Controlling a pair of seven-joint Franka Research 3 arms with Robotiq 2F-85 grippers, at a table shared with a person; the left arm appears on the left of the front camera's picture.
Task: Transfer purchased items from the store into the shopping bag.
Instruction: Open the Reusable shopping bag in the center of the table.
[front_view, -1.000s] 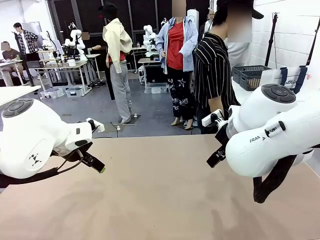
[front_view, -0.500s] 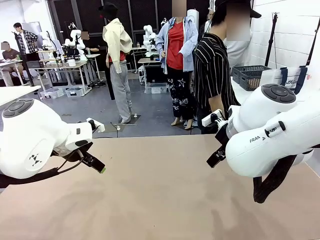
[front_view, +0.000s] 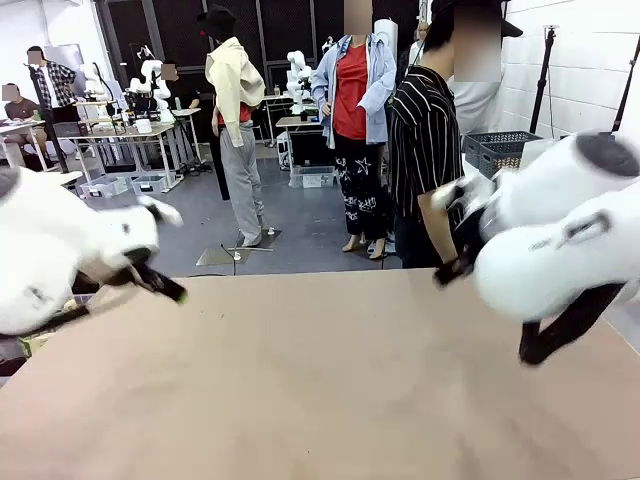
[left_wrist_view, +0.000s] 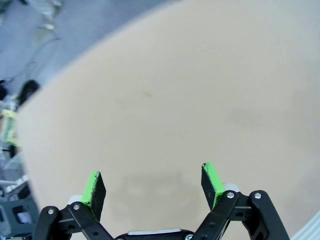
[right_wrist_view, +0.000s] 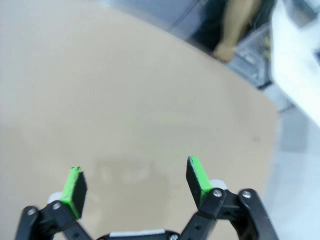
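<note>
The store (front_view: 498, 150), a dark grey lattice basket, stands on a white side table at the back right, beyond the beige table (front_view: 320, 380). The shopping bag is hidden behind my right arm, and the purchased items are out of view. My left gripper (front_view: 165, 287) hangs over the table's far left corner, blurred by motion. Its wrist view shows it (left_wrist_view: 152, 187) open over bare tabletop, with nothing between the green pads (left_wrist_view: 94, 192). My right gripper (front_view: 455, 266) hovers near the far right edge. It (right_wrist_view: 136, 184) is open too and holds nothing.
A person in a black striped shirt (front_view: 425, 140) stands at the far side of the table, close to my right arm. The table's far edge (right_wrist_view: 235, 75) curves off towards grey floor. A forearm (right_wrist_view: 235, 25) shows past it.
Both arms are moving and now look blurred. The left arm has swung left and slightly up; the right arm has shifted right and up. Both grippers have stayed open.
</note>
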